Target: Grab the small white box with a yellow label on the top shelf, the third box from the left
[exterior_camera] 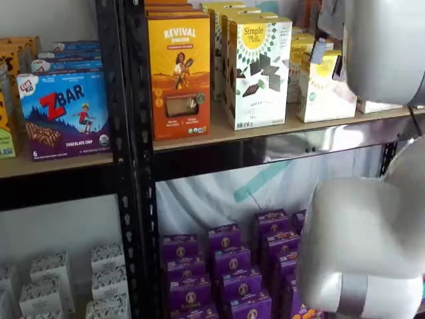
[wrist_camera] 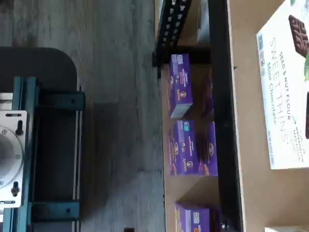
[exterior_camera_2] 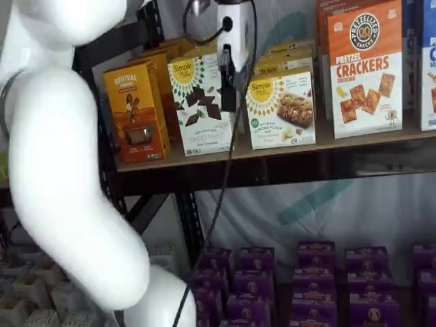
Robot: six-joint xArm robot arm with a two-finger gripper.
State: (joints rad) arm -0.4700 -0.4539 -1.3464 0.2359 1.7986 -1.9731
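One arm, one gripper (exterior_camera_2: 228,85), nothing in hand as far as can be seen. Nearest the cameras the white arm fills much of both shelf views, blocking part of the lower stock. Gripper shows in a shelf view as a white body with black fingers hanging before the top shelf (exterior_camera_2: 381,146), between the taller white carton (exterior_camera_2: 201,102) w/ dark chocolate squares and the small white box (exterior_camera_2: 281,109); cable trails down beside it. Fingers seen side-on, so opening cannot be told; no box appears to be held. Target: small white box stands upright near the front edge of the top shelf, just right of the taller carton and left of the cracker carton (exterior_camera_2: 366,68); yellow round logo and cookie picture face out. In the other shelf view it is partly hidden by the arm. Wrist view shows the taller carton's face and purple boxes (wrist_camera: 181,145) on the lower level, but not the target clearly. Beyond, more cartons sit in rows toward the shelf's back edge. Judgement: approach step, grasp not yet made; gripper looks short of the box and offset toward the taller carton. Next move calls for shifting toward the target, centring fingers on its sides, then advancing w/o nudging either neighbour. Gaps both sides look tight; risk of clipping the taller carton.
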